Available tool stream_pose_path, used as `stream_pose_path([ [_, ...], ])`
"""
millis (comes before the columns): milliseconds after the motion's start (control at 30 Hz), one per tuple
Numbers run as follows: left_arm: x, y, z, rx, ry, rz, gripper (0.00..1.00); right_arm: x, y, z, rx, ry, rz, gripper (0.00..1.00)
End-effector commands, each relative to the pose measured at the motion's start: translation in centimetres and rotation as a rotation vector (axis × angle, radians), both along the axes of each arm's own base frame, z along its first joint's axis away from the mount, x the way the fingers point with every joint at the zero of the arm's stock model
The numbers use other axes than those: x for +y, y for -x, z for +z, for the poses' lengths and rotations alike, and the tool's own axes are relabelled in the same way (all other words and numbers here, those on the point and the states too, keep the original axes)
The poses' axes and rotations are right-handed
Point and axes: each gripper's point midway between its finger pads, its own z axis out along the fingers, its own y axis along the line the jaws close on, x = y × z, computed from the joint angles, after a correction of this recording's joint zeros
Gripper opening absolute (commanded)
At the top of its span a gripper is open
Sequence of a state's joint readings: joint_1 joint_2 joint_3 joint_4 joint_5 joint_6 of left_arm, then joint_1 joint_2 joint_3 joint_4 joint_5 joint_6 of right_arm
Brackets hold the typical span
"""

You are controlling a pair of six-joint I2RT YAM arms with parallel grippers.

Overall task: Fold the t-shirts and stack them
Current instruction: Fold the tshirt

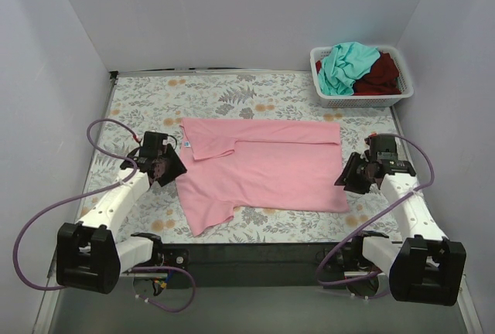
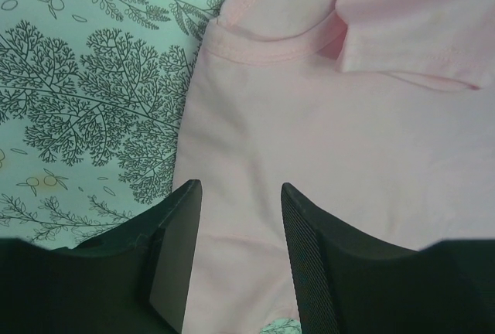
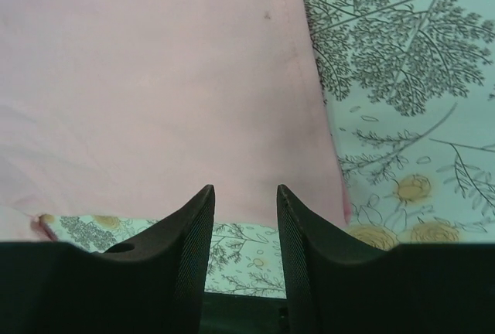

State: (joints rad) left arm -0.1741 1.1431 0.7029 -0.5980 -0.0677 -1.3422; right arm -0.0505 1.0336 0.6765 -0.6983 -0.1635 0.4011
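The light pink t-shirt point(image 1: 263, 172) lies flat on the floral table, partly folded, with a small label near its neck at the left. It also fills the left wrist view point(image 2: 332, 117) and the right wrist view point(image 3: 147, 79). My left gripper point(image 1: 172, 170) is open and empty at the shirt's left edge, its jaws over the pink cloth. My right gripper point(image 1: 349, 175) is open and empty at the shirt's right edge near its front corner. The teal t-shirt point(image 1: 344, 67) and the dark red t-shirt point(image 1: 383, 75) lie crumpled in the basket.
The white slatted basket point(image 1: 362, 100) stands at the back right corner of the table. The floral tablecloth point(image 1: 147, 102) covers the table. White walls close in the left, back and right. Purple cables loop beside both arms.
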Motion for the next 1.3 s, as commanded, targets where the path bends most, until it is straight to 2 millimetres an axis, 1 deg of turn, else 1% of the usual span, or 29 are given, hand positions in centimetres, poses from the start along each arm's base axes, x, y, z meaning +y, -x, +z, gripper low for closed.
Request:
stream_pose_path([
  [0,-0.3,0.5,0.1,0.043,0.019,0.006,0.44,1.2,-2.5,0.3,-0.103,-0.060,0.055,0.44],
  [33,-0.3,0.4,0.1,0.047,0.017,0.004,0.43,1.1,-3.3,0.5,-0.129,-0.054,0.054,0.44],
  [67,-0.5,-0.3,0.7,0.035,0.023,0.006,0.42,1.1,-3.8,0.3,-0.124,-0.052,0.055,0.44],
  [100,-0.7,-0.7,0.4,0.052,0.028,0.002,0.41,1.1,-4.4,0.4,-0.134,-0.052,0.060,0.44],
  [167,-1.4,-2.0,0.9,0.040,0.055,-0.005,0.39,1.1,-6.0,0.7,-0.163,-0.052,0.066,0.44],
  [233,-1.8,-3.2,-0.1,0.054,0.073,0.008,0.33,1.0,-7.0,0.8,-0.181,-0.048,0.071,0.44],
  [300,-2.0,-3.7,-0.9,0.072,0.085,0.035,0.27,0.9,-8.1,0.3,-0.186,-0.047,0.072,0.44],
  [333,-1.8,-4.1,-1.9,0.094,0.084,0.047,0.27,1.0,-8.3,-0.4,-0.166,-0.053,0.077,0.44],
  [400,-1.7,-4.5,-2.7,0.112,0.087,0.067,0.26,1.2,-9.1,-0.5,-0.168,-0.062,0.086,0.44],
  [433,-1.5,-4.8,-3.3,0.126,0.086,0.073,0.26,1.1,-9.3,-1.1,-0.153,-0.058,0.087,0.44],
  [500,-1.2,-5.3,-3.6,0.132,0.087,0.089,0.26,0.7,-10.0,-1.4,-0.158,-0.038,0.085,0.43],
  [533,-1.1,-5.3,-4.3,0.152,0.083,0.093,0.26,0.6,-10.2,-1.9,-0.146,-0.030,0.091,0.43],
  [600,-1.0,-5.9,-4.4,0.154,0.084,0.102,0.26,0.4,-10.9,-2.1,-0.150,-0.019,0.092,0.44],
  [667,-0.7,-6.0,-5.4,0.180,0.079,0.110,0.26,0.2,-11.2,-3.2,-0.122,-0.012,0.087,0.43],
  [700,-0.5,-6.2,-5.7,0.191,0.077,0.116,0.26,0.1,-11.8,-3.2,-0.125,-0.010,0.083,0.44],
  [733,-0.4,-6.7,-5.5,0.185,0.078,0.119,0.26,0.1,-12.1,-3.9,-0.108,-0.014,0.078,0.43],
  [767,-0.3,-6.8,-6.1,0.202,0.075,0.123,0.26,0.1,-12.5,-4.0,-0.108,-0.015,0.073,0.44],
  [867,-0.1,-8.1,-6.1,0.198,0.076,0.131,0.25,-0.3,-14.2,-4.4,-0.105,0.000,0.059,0.44],
  [900,0.0,-8.1,-6.4,0.214,0.074,0.135,0.25,-0.5,-14.6,-4.6,-0.103,0.010,0.061,0.44],
  [933,0.0,-8.4,-6.3,0.211,0.074,0.133,0.25,-0.6,-15.6,-4.5,-0.108,0.018,0.066,0.43],
  [1000,-0.1,-9.0,-5.2,0.190,0.076,0.130,0.25,-0.9,-16.6,-4.2,-0.118,0.040,0.080,0.44],
  [1033,-0.1,-9.0,-4.7,0.181,0.076,0.126,0.26,-1.0,-17.5,-3.5,-0.133,0.047,0.087,0.45],
  [1067,-0.5,-9.0,-4.2,0.174,0.099,0.109,0.29,-0.9,-17.3,-3.1,-0.119,0.043,0.098,0.45],
  [1100,-0.4,-8.6,-3.1,0.161,0.090,0.100,0.30,-0.8,-17.1,-2.7,-0.111,0.041,0.103,0.45],
  [1133,-0.2,-8.3,-2.5,0.157,0.082,0.098,0.32,-0.6,-16.9,-1.7,-0.125,0.042,0.113,0.46],
  [1167,-0.1,-7.6,-2.2,0.159,0.077,0.093,0.33,-0.4,-15.8,-1.6,-0.101,0.042,0.119,0.47],
  [1200,0.6,-6.7,-2.1,0.172,0.036,0.101,0.36,-0.2,-15.1,-1.4,-0.089,0.046,0.126,0.48],
  [1233,0.8,-6.2,-0.9,0.142,0.032,0.100,0.37,0.4,-14.3,-0.3,-0.107,0.053,0.147,0.48],
  [1267,0.9,-5.4,-0.8,0.142,0.023,0.097,0.38,0.2,-12.8,-0.6,-0.079,0.074,0.146,0.50],
])
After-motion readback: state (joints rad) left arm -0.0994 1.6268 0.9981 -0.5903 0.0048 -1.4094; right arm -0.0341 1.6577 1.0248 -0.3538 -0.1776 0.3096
